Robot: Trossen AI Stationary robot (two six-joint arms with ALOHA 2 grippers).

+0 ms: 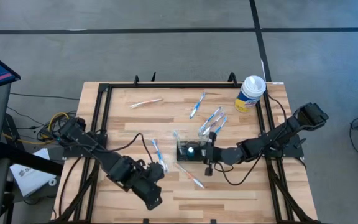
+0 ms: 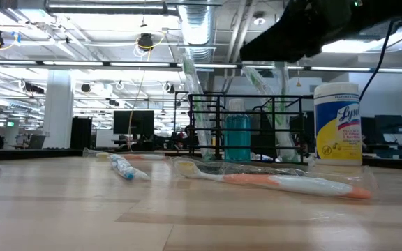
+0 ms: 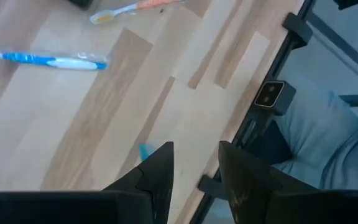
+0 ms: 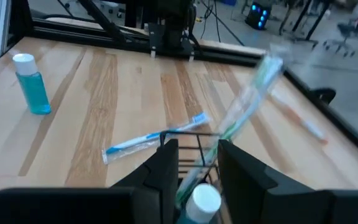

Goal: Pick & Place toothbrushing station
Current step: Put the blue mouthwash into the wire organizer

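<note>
While the toothbrushing station (image 1: pixel 190 151), a small black wire rack, stands near the middle of the wooden table (image 1: pixel 123 199), the right gripper (image 1: pixel 208 154) sits just beside it, on the side toward the wipes canister (image 1: pixel 250 93). In the right wrist view its two dark fingers (image 4: pixel 166 163) stand a narrow gap apart, higher than the rack's top wire, with a wrapped green toothbrush (image 4: pixel 247 102) leaning up out of the rack between them and a white bottle cap (image 4: pixel 202 200) low in the gap.

Around the rack lies plenty of clutter. A pair of wrapped blue toothbrushes (image 1: pixel 213 121) lies just beside it toward the canister, and one more blue one (image 1: pixel 197 104) lies farther that way. An orange-and-white toothbrush (image 1: pixel 191 177) lies near the rack on the side away from the canister; in the low view it stretches across the front of the rack. Another blue toothbrush (image 1: pixel 157 152) lies near the rack on the left arm's side. An orange one (image 1: pixel 145 102) lies well apart, by the far table edge. From the low view a bottle of blue liquid (image 2: pixel 237 137) shows inside the rack's bars.

Well apart from the rack, the left gripper (image 1: pixel 153 198) hovers near the table's near edge, its fingers (image 3: pixel 160 171) a narrow gap apart and holding nothing.
</note>
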